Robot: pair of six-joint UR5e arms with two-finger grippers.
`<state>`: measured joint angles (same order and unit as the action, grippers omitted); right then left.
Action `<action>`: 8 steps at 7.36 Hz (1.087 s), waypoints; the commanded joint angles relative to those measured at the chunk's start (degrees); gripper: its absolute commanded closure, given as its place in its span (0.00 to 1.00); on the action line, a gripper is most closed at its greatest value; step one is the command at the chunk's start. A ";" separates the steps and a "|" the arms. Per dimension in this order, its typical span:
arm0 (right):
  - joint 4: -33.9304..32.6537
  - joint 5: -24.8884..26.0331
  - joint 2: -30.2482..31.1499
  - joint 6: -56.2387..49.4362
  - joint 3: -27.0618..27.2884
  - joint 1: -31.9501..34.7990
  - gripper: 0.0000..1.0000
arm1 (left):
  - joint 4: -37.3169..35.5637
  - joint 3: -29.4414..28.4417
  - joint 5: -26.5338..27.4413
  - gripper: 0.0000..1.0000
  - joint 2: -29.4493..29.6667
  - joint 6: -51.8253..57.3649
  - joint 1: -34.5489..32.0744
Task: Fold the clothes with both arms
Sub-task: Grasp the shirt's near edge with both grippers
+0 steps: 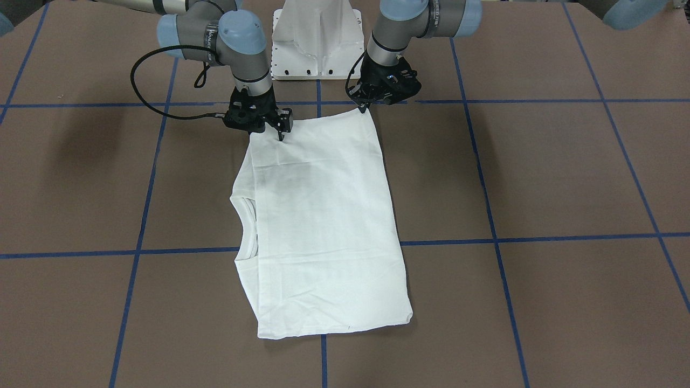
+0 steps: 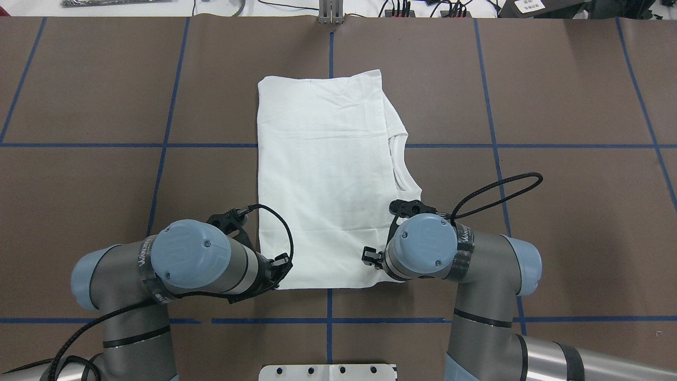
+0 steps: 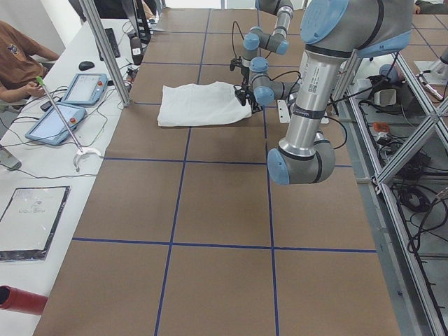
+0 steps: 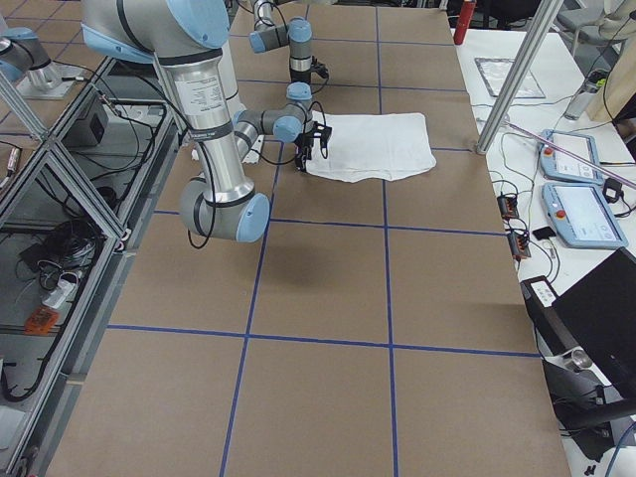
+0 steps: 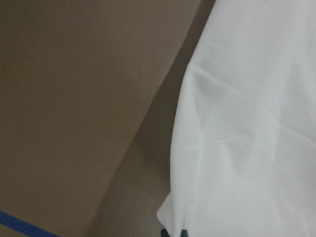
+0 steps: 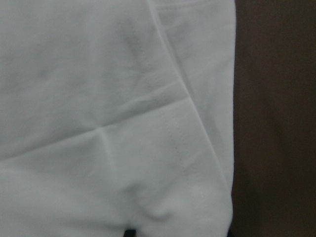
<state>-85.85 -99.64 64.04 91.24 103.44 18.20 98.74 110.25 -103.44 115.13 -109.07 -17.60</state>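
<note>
Brown counter [image 1: 539, 178] crossed by blue tape lines fills my screens, with the white metal pedestal base [image 1: 317, 43] at its robot-side edge. The white fabric T-shirt [image 1: 323, 226] lies flat at the middle of the counter. One short end is near the pedestal and the other reaches toward the operators' edge.

Both claws sit at the short end nearest the pedestal, one at each corner. The left claw [image 1: 364, 110] touches the corner on the robot's left. In its wrist view the dark tips are close together right on that corner, so I read it as pinching the cloth. The right claw [image 1: 281, 134] presses down just inside the opposite corner. Its wrist view shows the two tips apart, with puckered cloth between them.

The T-shirt is folded into a long rectangle, plain white side up, with no sleeves showing. Its ribbed round collar [image 2: 399, 164] peeks out along the long edge on the robot's right. Soft creases run across the cloth.
</note>
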 commanded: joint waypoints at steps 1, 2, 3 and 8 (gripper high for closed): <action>-0.02 -0.11 -0.40 -0.01 0.27 0.00 0.84 | -0.03 -0.12 0.00 1.00 0.01 0.00 0.02; -0.02 -0.29 -1.19 -0.01 0.35 0.08 0.92 | 0.05 -0.21 0.08 1.00 0.01 0.00 0.02; 0.07 -0.38 -1.55 -0.01 0.44 0.26 1.00 | 0.05 -0.21 0.08 1.00 0.09 0.00 0.02; -0.02 -3.70 3.27 -0.01 11.40 0.88 1.00 | -5.18 5.38 -0.35 1.00 0.35 0.00 0.37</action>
<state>-85.89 -101.68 65.07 91.23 111.41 19.01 97.08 112.72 -103.57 115.29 -109.07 -17.52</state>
